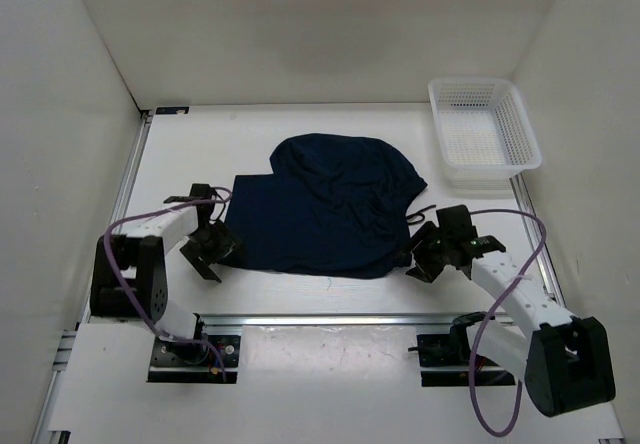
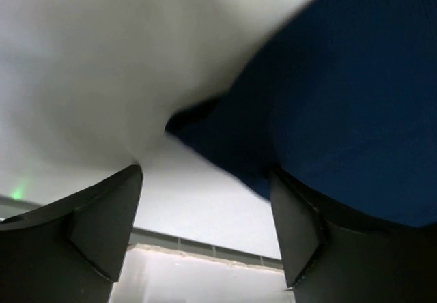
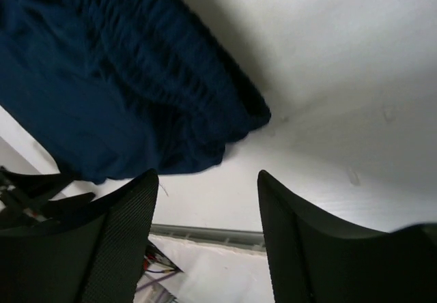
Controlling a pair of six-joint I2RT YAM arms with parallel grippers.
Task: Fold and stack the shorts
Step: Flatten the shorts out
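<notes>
The dark navy shorts [image 1: 330, 204] lie on the white table, the upper part folded over and rounded, the lower part flat. A thin cable on my right gripper shows at their right edge. My left gripper [image 1: 208, 249] is open at the shorts' lower left corner, which shows in the left wrist view [image 2: 341, 112] just above the right finger [image 2: 297, 228]. My right gripper [image 1: 428, 254] is open beside the lower right corner; the gathered waistband [image 3: 184, 78] lies just beyond the fingertips [image 3: 130, 207]. Neither gripper holds anything.
A white mesh plastic basket [image 1: 482, 134] stands at the back right of the table. Metal rails [image 1: 330, 318] run along the table's near edge and sides. White walls enclose the workspace.
</notes>
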